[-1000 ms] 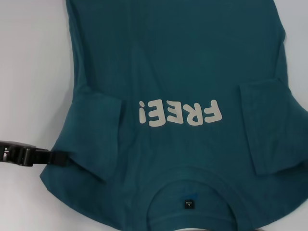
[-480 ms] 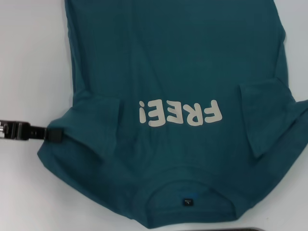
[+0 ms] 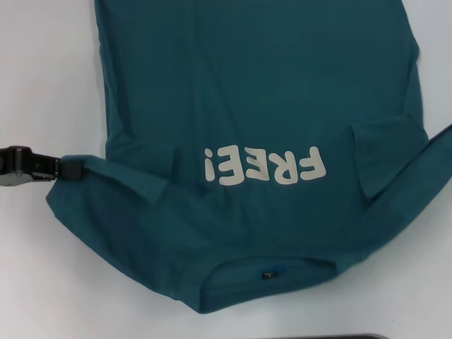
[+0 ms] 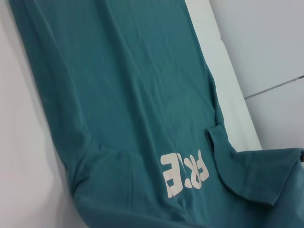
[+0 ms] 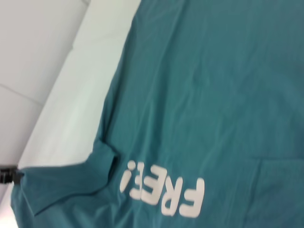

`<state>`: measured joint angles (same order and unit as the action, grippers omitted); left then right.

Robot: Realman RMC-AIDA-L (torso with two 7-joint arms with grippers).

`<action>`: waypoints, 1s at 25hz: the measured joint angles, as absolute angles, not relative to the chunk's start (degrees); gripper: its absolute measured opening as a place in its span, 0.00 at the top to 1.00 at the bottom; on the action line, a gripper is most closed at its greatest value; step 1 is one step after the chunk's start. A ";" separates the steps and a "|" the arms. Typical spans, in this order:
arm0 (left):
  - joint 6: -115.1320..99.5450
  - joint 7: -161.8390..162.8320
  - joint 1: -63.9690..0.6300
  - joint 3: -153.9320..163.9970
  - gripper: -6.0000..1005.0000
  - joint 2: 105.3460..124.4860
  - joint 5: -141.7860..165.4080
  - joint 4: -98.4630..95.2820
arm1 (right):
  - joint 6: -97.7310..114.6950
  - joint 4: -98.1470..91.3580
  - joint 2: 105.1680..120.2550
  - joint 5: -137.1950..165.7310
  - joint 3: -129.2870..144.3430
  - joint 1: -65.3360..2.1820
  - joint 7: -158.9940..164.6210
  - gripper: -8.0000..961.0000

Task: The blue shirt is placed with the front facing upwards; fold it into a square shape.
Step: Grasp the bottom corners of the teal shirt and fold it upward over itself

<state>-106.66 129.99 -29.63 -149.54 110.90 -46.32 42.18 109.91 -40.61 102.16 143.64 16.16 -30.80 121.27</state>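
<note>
Left gripper (image 3: 70, 169) jaws pinching blue shirt (image 3: 268, 92) shoulder.

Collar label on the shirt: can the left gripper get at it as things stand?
Probably not right away. The left gripper is shut on the blue shirt at its left sleeve edge, out at the side. The label lies uncovered inside the collar, but the gripper would have to let go first.
</note>
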 joint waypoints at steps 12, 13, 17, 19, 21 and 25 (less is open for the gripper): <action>-107.57 132.19 -28.08 -149.81 0.97 112.14 -46.15 42.07 | 110.08 -40.63 102.13 140.43 14.93 -27.79 120.90 0.99; -107.74 132.31 -28.07 -149.94 0.97 112.19 -46.20 42.19 | 110.15 -40.80 102.11 140.06 14.93 -27.44 120.86 0.99; -108.25 132.42 -28.14 -150.36 0.97 112.67 -46.40 42.26 | 110.69 -41.51 102.07 137.93 14.94 -25.65 120.44 0.99; -108.36 132.76 -28.14 -150.38 0.97 112.95 -46.43 42.08 | 110.63 -41.53 101.86 137.03 14.94 -24.82 120.23 0.99; -108.59 133.83 -28.28 -150.38 0.97 113.41 -46.65 42.34 | 110.31 -41.54 101.56 136.66 14.87 -24.37 120.11 0.99; -108.81 135.99 -28.46 -150.85 0.97 113.73 -48.39 42.29 | 110.19 -41.56 101.25 136.49 13.53 -23.82 119.74 0.99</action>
<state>-108.81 135.99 -28.46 -150.85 113.73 -48.39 42.29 110.19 -41.56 101.25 136.49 13.53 -23.82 119.74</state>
